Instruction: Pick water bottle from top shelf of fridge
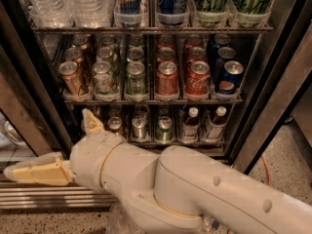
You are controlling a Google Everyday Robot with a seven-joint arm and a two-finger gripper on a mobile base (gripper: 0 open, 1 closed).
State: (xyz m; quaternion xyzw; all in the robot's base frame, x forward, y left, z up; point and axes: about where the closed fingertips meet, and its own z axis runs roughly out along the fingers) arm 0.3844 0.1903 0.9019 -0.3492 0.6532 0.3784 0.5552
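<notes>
The fridge [273,82] stands open in front of me. Its top shelf [156,29] is a wire rack across the top of the view. Clear ribbed water bottles [48,4] stand on its left part, with only their lower bodies in view and their labels cut off. My gripper [47,142] is low at the left, in front of the fridge's bottom edge and far below the top shelf. It is open and empty. One beige finger [34,173] points left and the other finger [91,122] points up. My white arm fills the bottom of the view.
Green-patterned tall cans [234,1] and blue and red cans [146,1] share the top shelf. Soda cans [166,77] fill the middle rack. Small brown bottles with white caps [190,123] stand on the lower rack. The glass door [19,116] is at the left, the base grille [44,196] below.
</notes>
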